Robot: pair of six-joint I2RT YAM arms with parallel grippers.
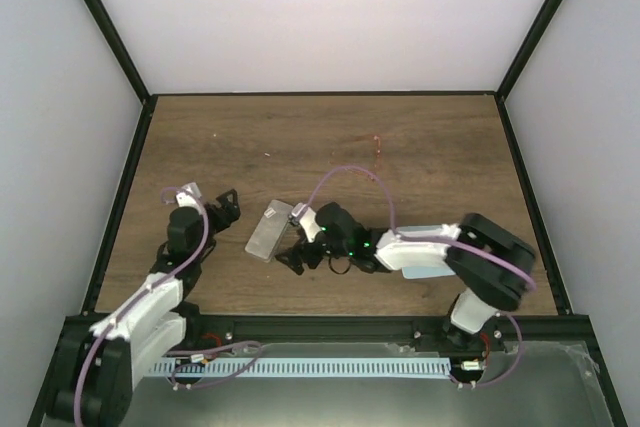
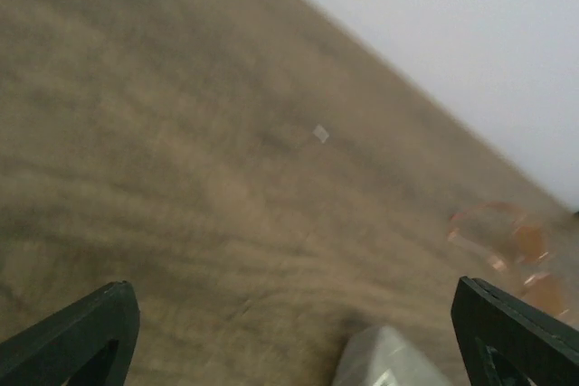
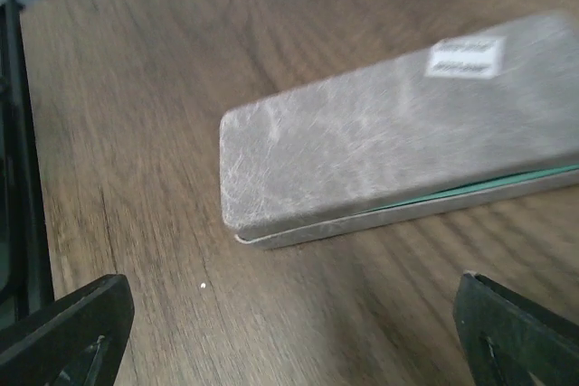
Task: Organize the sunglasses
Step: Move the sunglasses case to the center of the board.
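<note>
One grey case [image 1: 269,231], sunglasses [image 1: 377,149] well apart

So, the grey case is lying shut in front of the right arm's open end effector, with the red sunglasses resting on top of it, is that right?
Not quite: the sunglasses are not on the case; they lie apart from it on the bare table, farther back, as the top external view shows. The rest holds.

Sunglasses [image 1: 377,150] behind and right of case [image 1: 268,231]
</note>
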